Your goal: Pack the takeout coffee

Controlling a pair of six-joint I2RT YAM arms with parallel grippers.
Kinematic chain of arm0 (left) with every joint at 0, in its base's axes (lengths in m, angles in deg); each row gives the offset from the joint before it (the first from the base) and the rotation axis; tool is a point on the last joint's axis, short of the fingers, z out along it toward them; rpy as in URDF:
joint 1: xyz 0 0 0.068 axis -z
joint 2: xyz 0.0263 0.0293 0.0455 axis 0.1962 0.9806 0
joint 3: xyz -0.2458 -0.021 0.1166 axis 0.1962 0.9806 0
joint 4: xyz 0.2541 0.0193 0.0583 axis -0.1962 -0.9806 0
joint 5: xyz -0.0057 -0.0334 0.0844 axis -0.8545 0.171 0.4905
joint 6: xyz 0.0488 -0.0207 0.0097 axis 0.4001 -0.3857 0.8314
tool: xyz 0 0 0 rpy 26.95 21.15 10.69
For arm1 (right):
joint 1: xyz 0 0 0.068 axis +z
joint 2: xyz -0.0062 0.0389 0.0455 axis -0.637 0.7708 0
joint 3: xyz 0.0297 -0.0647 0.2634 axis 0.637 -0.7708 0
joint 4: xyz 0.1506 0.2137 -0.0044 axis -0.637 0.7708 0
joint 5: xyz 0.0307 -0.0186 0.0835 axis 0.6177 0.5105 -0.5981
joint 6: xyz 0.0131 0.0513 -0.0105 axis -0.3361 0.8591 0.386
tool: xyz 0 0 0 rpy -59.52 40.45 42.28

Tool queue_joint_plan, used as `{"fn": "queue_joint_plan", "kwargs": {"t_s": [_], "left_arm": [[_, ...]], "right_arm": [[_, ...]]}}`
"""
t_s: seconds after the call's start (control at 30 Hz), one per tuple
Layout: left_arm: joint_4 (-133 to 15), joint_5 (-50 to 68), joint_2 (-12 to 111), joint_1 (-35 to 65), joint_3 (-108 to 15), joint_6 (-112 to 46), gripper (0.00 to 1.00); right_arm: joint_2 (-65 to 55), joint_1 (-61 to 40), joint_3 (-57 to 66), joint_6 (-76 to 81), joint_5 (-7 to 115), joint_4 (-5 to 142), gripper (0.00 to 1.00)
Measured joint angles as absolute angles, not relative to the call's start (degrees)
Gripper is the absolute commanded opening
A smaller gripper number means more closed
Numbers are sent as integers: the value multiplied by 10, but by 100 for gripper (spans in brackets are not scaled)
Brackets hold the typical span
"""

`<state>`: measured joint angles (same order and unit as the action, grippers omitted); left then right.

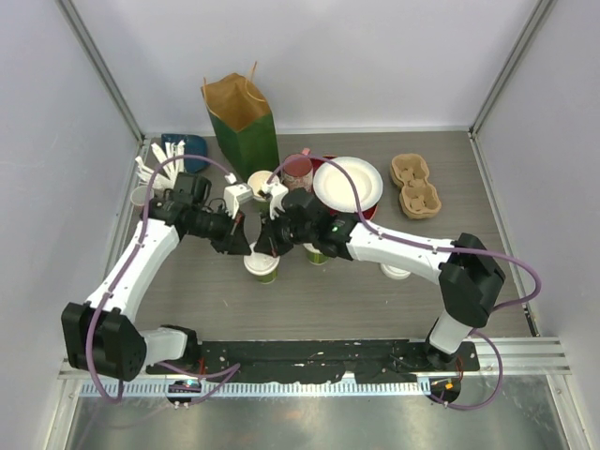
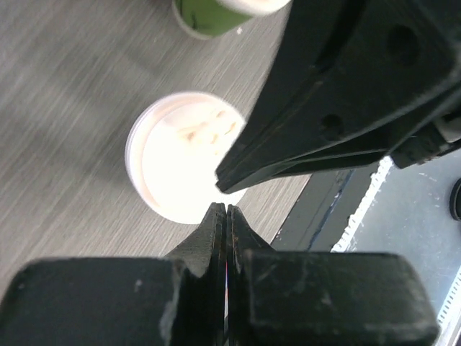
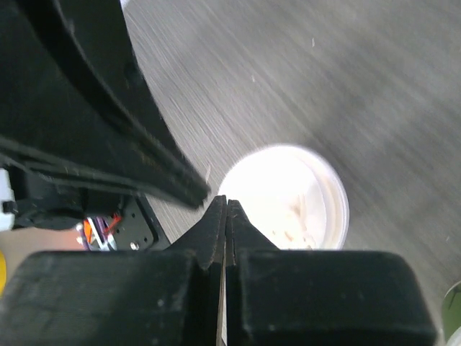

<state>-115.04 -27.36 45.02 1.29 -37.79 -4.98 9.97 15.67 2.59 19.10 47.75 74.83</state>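
Hovering over lidded cup (image 1: 262, 267) at frame centre: left tool (image 2: 227, 209) and right tool (image 3: 225, 202), both pinched together, likely to press white lid (image 2: 180, 158) snug.

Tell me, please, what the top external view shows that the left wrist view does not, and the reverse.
Only the top external view: the green paper bag, the cardboard cup carrier and the white plate. Only the left wrist view: raised markings on the white lid, and the left gripper shut, its fingers pressed together. Both: that lidded cup, a second green cup near it, and the right gripper close over the lid.
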Motion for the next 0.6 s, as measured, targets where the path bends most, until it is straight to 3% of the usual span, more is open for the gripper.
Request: {"fn": "queue_joint_plan", "kwargs": {"t_s": [0.17, 0.37, 0.6], "left_arm": [[-1117, -231, 497, 17, -317, -46, 0], [-1092, -231, 503, 18, -317, -45, 0], [-1110, -229, 492, 18, -327, -44, 0]], "right_arm": [[105, 157, -75, 227, 462, 703, 1], [105, 155, -77, 236, 461, 683, 1], [105, 155, -21, 220, 461, 763, 1]]}}
